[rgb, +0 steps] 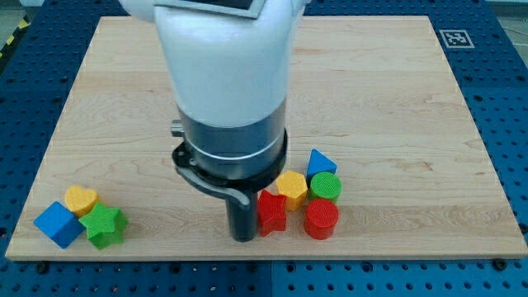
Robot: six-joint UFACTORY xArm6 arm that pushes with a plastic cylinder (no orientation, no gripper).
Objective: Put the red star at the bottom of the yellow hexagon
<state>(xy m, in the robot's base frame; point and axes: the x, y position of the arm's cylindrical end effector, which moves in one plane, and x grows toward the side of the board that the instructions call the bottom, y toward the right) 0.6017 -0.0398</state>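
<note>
The red star (pixel 271 212) lies near the board's bottom edge, just below and left of the yellow hexagon (pixel 292 187), touching it. My tip (pixel 243 237) rests on the board right against the red star's left side. The arm's large white and dark body hides the board above the tip.
A red cylinder (pixel 321 219), a green cylinder (pixel 325 187) and a blue triangular block (pixel 319 162) crowd the hexagon's right side. At bottom left sit a blue cube (pixel 57 223), a yellow heart (pixel 80 199) and a green star (pixel 105 225). The wooden board's (pixel 412 99) bottom edge is close.
</note>
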